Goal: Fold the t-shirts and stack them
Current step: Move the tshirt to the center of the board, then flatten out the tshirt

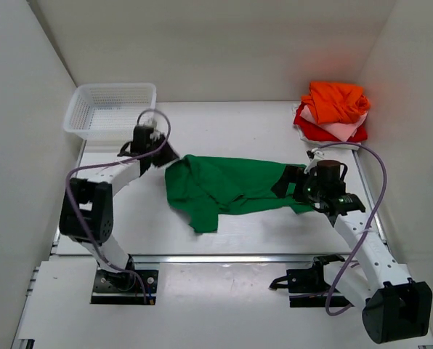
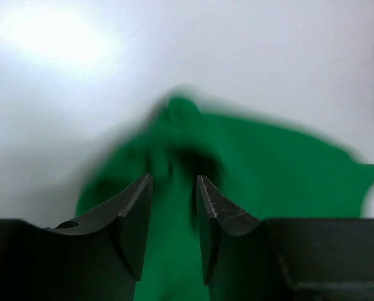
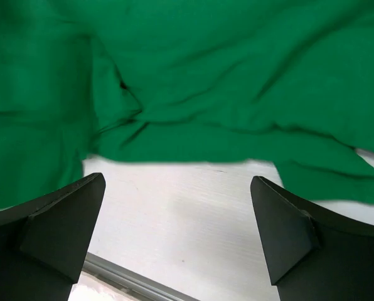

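The left tool [image 2: 174, 179] had its two fingers a little apart. Blurred green cloth showed in the narrow gap, and I could not tell whether the fingers touched it. It hung at the left end of the green t-shirt [image 1: 231, 185], where the cloth was bunched up.

The right tool [image 3: 177, 180] stood wide apart and held nothing. It hovered over the shirt's right end, with rumpled cloth just beyond its fingertips.

The green t-shirt lay spread and creased across the middle of the table, between the two arms. In the far right corner sat a pile with an orange t-shirt [image 1: 338, 100] on top, a pale pink t-shirt [image 1: 340, 130] under it and a red t-shirt [image 1: 310, 129] at the bottom. A white mesh basket [image 1: 93, 125] stood in the far left corner.
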Robot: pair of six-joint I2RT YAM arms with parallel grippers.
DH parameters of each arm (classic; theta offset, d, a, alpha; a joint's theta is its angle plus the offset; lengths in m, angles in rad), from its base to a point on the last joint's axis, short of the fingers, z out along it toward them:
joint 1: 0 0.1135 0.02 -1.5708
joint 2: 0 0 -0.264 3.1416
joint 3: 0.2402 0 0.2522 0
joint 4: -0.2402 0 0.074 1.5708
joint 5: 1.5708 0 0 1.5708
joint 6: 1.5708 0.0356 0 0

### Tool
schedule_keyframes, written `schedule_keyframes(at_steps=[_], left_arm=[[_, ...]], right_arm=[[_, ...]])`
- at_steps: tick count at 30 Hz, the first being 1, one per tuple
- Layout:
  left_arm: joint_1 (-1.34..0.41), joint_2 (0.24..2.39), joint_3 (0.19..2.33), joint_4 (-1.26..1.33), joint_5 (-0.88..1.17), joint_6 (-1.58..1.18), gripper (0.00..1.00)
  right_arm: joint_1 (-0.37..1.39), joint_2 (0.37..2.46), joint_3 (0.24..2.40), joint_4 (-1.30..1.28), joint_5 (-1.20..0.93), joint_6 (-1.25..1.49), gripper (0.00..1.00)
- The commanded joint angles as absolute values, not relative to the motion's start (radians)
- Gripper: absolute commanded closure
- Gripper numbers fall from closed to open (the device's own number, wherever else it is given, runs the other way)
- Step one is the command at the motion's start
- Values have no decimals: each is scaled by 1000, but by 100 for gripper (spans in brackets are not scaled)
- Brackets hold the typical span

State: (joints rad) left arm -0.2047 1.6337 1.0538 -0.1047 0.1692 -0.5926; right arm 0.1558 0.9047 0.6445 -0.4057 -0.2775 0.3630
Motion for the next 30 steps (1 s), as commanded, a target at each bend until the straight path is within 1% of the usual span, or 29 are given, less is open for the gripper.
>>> schedule_keyframes(at_steps=[1,3,5,7,10,12,16,17,19,21,23,24,25,27,30], left_arm=[[-101,1565,925,-37,242,-655,48],[-107,1499,861,-54,197,-617,41],[-144,1416,833,-110,152,-560,38],[-225,1347,810,-233,120,-493,39],[-336,1214,743,-349,72,-483,40],[-368,1148,681,-389,83,-512,41],[-380,1046,556,-461,124,-540,41],[-380,1037,543,-469,129,-541,40],[-390,993,526,-520,136,-546,44],[-414,967,518,-551,137,-555,43],[-440,957,485,-581,150,-572,40],[-443,954,480,-578,164,-575,38],[-465,957,460,-565,172,-595,40],[-506,963,420,-520,176,-633,40],[-532,979,379,-430,218,-693,45]], right_arm=[[167,931,657,-422,-229,318,1],[178,945,661,-443,-204,305,1],[189,966,670,-465,-134,305,1],[190,991,669,-482,-100,296,1],[196,1041,686,-498,-51,291,0],[177,1075,681,-505,-12,292,1],[130,1115,696,-508,-21,284,1],[117,1115,695,-505,-17,287,0],[114,1106,693,-499,-12,284,1],[106,1100,701,-497,-20,279,1],[97,1100,704,-497,-29,282,1],[104,1110,701,-500,-34,285,1],[97,1105,704,-497,-34,282,1],[86,1118,698,-497,-32,284,1],[68,1132,683,-497,-23,279,1]])
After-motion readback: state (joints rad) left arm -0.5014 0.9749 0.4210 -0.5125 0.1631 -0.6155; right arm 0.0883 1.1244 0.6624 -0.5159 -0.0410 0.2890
